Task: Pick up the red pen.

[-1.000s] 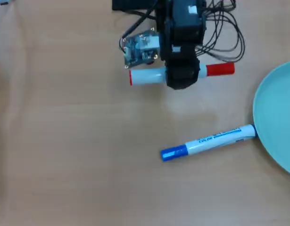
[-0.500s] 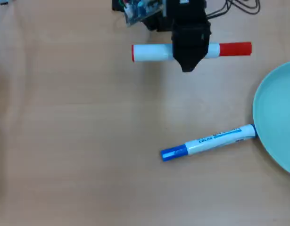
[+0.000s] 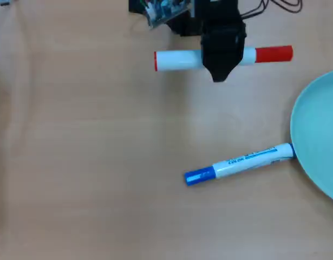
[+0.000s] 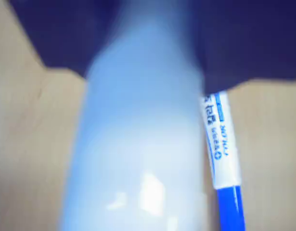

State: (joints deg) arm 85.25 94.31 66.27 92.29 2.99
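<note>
The red pen lies crosswise under my gripper in the overhead view. Its red cap points right and a thin red band sits at its left end. It looks thicker than the other marker, so it seems to be held above the table. In the wrist view its white barrel fills the middle, blurred, with the gripper's dark jaws pressed on both sides. The gripper is shut on it.
A white marker with a blue cap and blue lettering lies on the wooden table below the gripper and also shows in the wrist view. Its tail touches a pale teal plate at the right edge. Arm base and cables are at the top.
</note>
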